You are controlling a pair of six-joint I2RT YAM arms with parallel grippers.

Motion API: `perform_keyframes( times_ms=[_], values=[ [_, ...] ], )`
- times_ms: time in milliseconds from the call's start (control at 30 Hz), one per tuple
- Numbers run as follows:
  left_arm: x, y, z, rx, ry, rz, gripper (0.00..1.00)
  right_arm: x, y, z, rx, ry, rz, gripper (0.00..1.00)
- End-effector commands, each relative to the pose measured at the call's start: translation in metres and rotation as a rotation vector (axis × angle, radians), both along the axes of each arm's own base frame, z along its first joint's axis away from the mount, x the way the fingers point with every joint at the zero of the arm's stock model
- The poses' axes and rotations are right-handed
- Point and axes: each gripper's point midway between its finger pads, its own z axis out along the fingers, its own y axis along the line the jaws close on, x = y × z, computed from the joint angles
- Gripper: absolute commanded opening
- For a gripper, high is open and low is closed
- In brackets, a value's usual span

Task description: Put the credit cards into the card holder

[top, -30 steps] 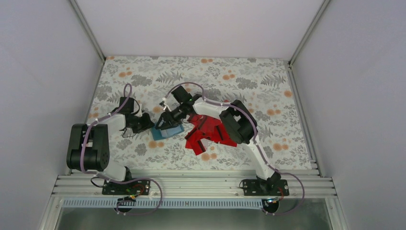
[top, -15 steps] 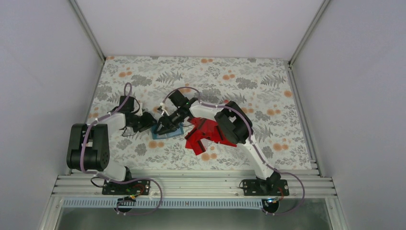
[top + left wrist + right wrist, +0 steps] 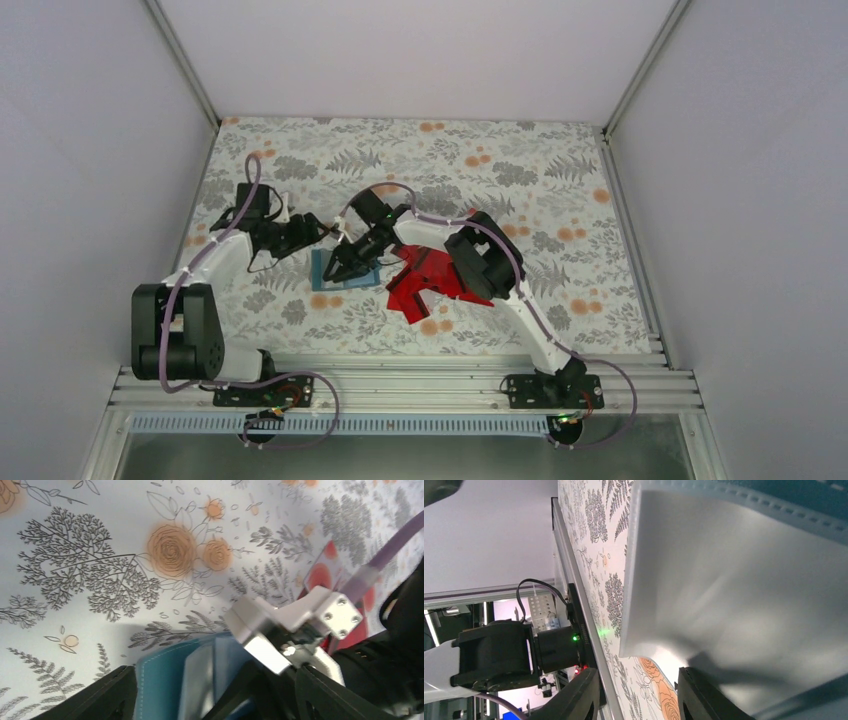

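Plain white walls (image 3: 420,50) and aluminium rails (image 3: 400,385) enclose a table (image 3: 560,160) covered in grey-and-orange floral cloth.

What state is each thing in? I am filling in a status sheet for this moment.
card holder: lying open on the table, under the right gripper.
credit cards: loose red pile on the table, right of the holder.
left gripper: open, holding nothing.
right gripper: jaws apart over the holder, closing on its edge.
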Motion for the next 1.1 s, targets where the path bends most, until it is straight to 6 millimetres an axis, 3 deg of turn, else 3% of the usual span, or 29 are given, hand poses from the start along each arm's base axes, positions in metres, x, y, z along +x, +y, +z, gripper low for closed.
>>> perform_keyframes(
  times_ms=[0,167,400,733,933,1067],
  values=[
    [0.002,-0.012,0.017,-0.073,-0.066,-0.047,0.74,0.007,0.004,0.009,-0.003,-0.033,-0.012,0.39],
    [-0.002,-0.034,0.016,-0.210,-0.090,-0.133,0.55,0.011,0.002,0.017,-0.010,-0.056,-0.030,0.33],
    [-0.009,-0.043,0.002,-0.258,-0.063,-0.188,0.43,0.015,0.000,0.015,-0.037,-0.064,-0.053,0.30],
    [-0.021,-0.037,-0.029,-0.216,0.020,-0.166,0.42,0.026,-0.006,0.031,-0.028,-0.093,-0.081,0.30],
    [-0.024,-0.036,-0.044,-0.210,0.050,-0.154,0.41,0.036,-0.013,0.063,-0.008,-0.138,-0.107,0.32],
    [-0.019,-0.037,-0.041,-0.200,0.035,-0.167,0.41,0.042,-0.033,0.080,-0.056,-0.202,-0.147,0.35]
  ],
)
